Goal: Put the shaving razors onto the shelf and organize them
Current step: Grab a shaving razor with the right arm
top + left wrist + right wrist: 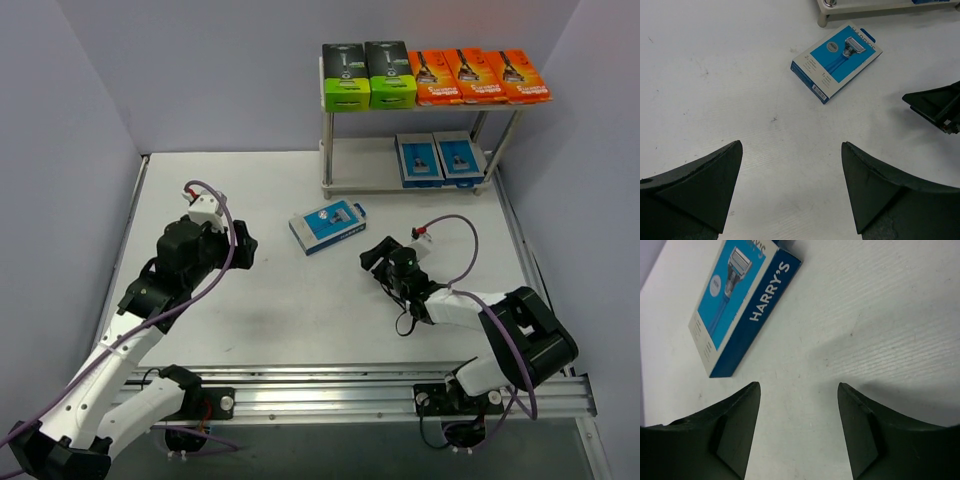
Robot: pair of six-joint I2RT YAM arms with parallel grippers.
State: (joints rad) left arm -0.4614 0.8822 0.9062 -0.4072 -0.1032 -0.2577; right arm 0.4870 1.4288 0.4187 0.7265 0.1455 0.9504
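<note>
On the table [260, 300] stands the shelf [326, 140], carrying two black-green packs [390, 75] and three orange packs [475, 75] on top and two blue packs [418, 160] below. A third blue pack [328, 227] lies flat on the table in front of the shelf. The left fingers [700, 185] gape wide and the right fingers [725, 435] stand parted, both empty.

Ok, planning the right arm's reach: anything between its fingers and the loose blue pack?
Nothing: only bare table separates the fingers from the pack, per the right wrist view.
</note>
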